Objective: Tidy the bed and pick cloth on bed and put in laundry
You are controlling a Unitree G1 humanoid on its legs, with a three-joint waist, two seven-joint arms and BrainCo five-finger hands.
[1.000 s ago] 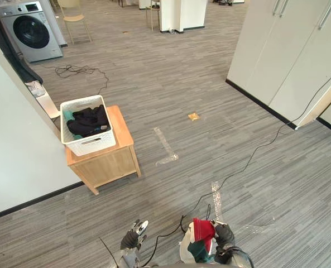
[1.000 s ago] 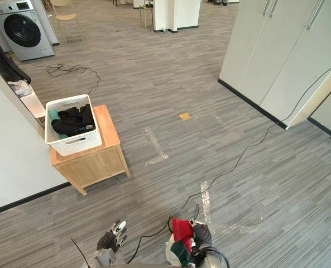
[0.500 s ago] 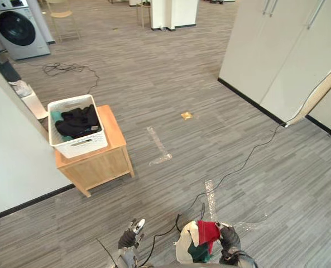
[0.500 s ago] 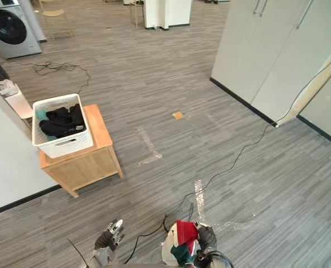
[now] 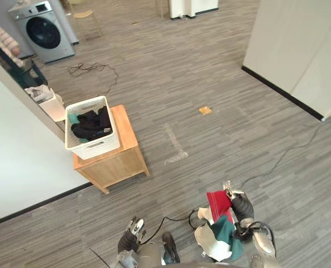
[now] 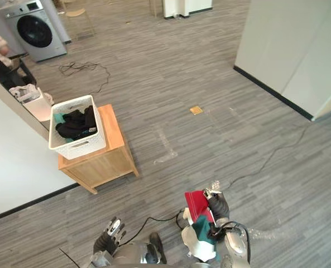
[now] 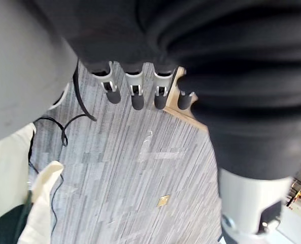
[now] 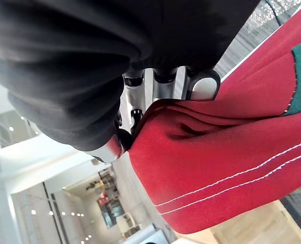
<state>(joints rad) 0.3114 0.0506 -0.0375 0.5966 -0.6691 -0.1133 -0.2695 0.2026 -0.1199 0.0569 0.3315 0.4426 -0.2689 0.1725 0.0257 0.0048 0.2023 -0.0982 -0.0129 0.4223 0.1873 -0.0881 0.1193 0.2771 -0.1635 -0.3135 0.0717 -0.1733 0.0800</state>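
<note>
Clutching a red, green and cream garment [image 5: 217,202], the right robot hand [image 5: 241,205] sits low on the right. The left robot hand [image 5: 133,235] hangs slack, holding nothing. Open grey floor [image 5: 221,84] lies between them and the white laundry basket [image 5: 94,148] of dark clothes on a wooden worktop [image 5: 114,165] beside a white wall. A washing machine [image 5: 42,34] stands well beyond.

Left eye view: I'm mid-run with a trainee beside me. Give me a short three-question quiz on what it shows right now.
1. Which hand holds the red and green cloth?
2. The white basket stands on: A a bed, B a wooden cabinet, C a chair.
3. True or false: the basket is empty.
Key: 1 the right hand, fingers curled on the cloth; the left hand hangs open. 2 B. 3 false: dark clothes lie in it.
</note>
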